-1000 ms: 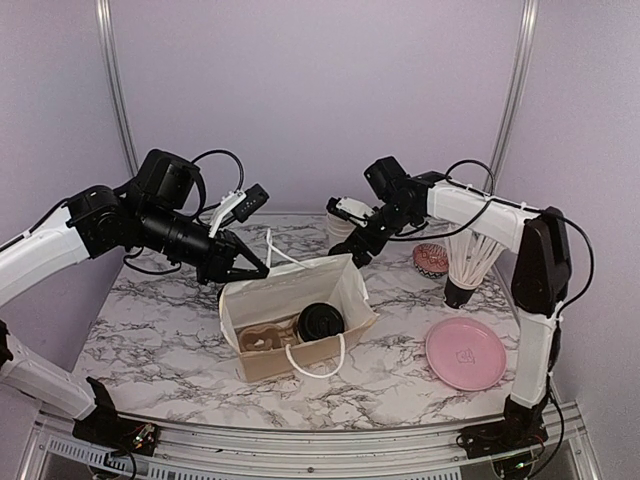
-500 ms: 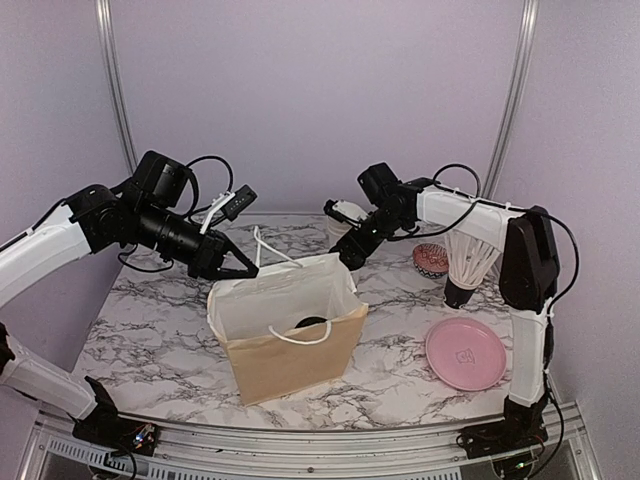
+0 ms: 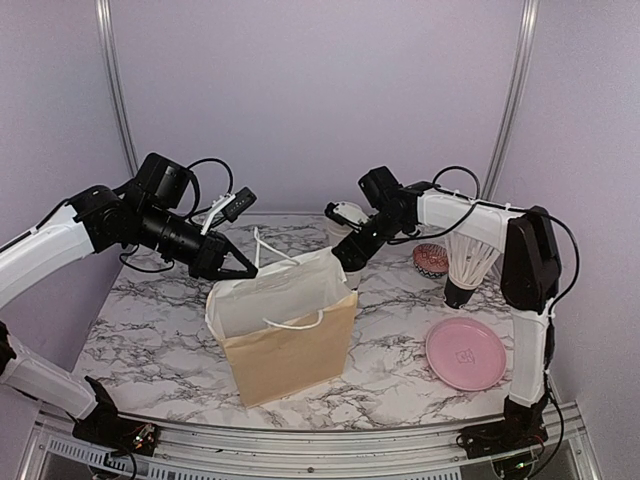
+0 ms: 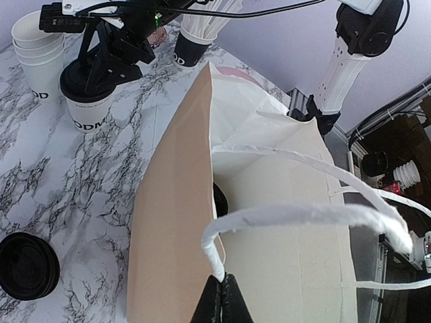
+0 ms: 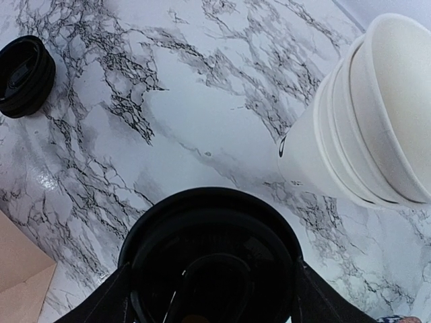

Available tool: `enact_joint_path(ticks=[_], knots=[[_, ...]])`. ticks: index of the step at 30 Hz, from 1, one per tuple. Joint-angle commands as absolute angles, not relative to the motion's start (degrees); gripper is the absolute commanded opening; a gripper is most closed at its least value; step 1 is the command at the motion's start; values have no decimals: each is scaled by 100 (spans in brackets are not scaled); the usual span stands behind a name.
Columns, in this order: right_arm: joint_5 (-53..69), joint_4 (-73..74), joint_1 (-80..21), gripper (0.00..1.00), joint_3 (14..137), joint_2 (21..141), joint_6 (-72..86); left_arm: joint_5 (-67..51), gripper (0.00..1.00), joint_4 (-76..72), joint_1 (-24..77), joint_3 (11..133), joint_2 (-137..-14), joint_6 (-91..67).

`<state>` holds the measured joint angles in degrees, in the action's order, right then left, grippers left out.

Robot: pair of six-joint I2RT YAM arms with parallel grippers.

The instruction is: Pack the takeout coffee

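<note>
The upright brown paper bag (image 3: 290, 345), white-lined, hides nearly all it holds; only a dark round edge (image 4: 219, 200) shows inside. The left gripper (image 4: 222, 304) is pinched closed on the bag's white cord handle (image 4: 303, 217). Behind the bag, on the marble-patterned table (image 5: 168, 101), stands the takeout coffee (image 4: 86, 111): white paper cup, glossy black lid, dark lettering partly cut off. The right gripper (image 3: 352, 256) straddles the lid; whether it presses, I cannot tell. Stacked lidless white cups (image 5: 377, 108) stand just beside.

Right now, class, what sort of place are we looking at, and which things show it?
Probably a robot test cell dressed as a café takeout counter: a marble-patterned table boxed in by plain lilac walls, with a paper bag, a lidded takeout coffee and stacked white cups.
</note>
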<state>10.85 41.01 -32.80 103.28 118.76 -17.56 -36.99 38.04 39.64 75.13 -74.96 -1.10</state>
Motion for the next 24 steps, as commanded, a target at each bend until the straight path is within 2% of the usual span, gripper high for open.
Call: enact_joint_path(ticks=[1, 17, 24], knots=[[871, 4270, -3243, 71, 10218, 11468, -1779, -3698, 0, 3697, 3929, 7462, -7567, -77], [1089, 4468, -3243, 69, 9496, 8426, -2568, -3708, 0, 2705, 3643, 8222, -8874, -26], [1178, 4713, -3230, 67, 9632, 7729, -3100, -3825, 0, 2878, 3417, 8843, -9549, 277]])
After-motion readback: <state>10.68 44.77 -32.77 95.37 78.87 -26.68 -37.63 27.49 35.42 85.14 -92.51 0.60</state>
